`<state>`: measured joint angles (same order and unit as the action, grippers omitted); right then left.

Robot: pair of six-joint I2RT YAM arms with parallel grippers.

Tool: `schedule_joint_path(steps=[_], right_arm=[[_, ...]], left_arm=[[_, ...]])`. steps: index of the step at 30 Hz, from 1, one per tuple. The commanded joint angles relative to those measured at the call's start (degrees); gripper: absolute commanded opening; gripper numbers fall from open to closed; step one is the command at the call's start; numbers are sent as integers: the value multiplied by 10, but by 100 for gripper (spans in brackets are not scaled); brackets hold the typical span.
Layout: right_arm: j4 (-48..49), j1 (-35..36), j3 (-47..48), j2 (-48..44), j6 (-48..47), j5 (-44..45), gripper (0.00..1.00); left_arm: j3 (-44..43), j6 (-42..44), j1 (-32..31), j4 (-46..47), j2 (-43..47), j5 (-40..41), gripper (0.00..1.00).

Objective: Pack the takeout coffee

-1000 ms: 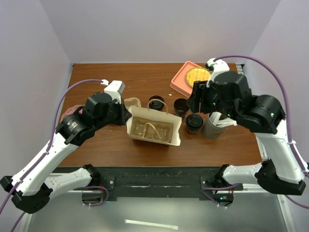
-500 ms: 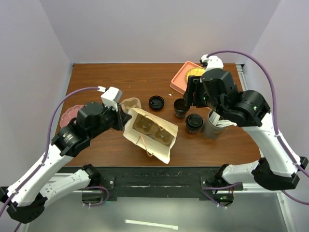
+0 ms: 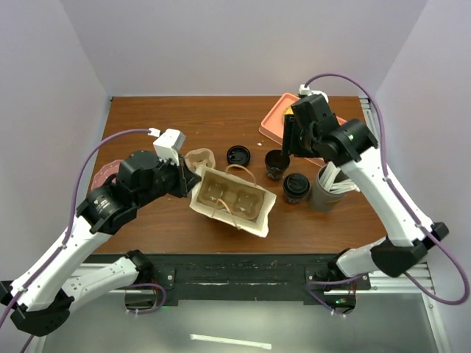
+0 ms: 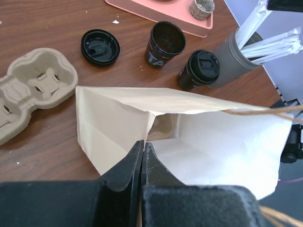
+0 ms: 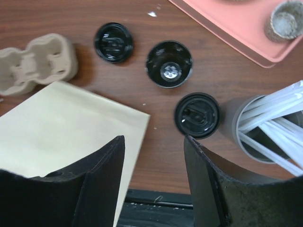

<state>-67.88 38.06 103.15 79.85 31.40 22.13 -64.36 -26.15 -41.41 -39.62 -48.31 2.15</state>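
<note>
Bright, even, diffuse light falls from above. On the desk the arms and objects cast only soft, short shadows, and the top view is sharp right across the wood. In the left wrist view the paper bag is very bright, its pale face nearly washed out, while the left fingers are dark and blurred in the foreground. The right fingers are dark but fairly sharp against a motion-blurred desk. A small glint shines at the bottom of the open cup. The lidded black cup shows a faint sheen on its lid.
</note>
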Motion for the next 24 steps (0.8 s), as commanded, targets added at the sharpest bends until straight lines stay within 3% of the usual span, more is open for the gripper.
schedule_joint_path(steps=[1,8,14,19,24], right_arm=[[-6,-57,-8,48,-40,-74,60],[-2,-107,-79,99,-94,-163,64],[-8,-133,-83,126,-143,-161,72],[-13,-146,-101,144,-177,-148,78],[-25,-161,-93,174,-195,-174,79]], left_arm=[[-52,-58,-1,-49,-13,0,0],[-100,-85,-1,-121,-42,32,6],[-102,-83,-1,-151,-29,67,8],[-70,-85,-1,-117,-16,43,17],[-68,-86,0,-104,-29,19,18]])
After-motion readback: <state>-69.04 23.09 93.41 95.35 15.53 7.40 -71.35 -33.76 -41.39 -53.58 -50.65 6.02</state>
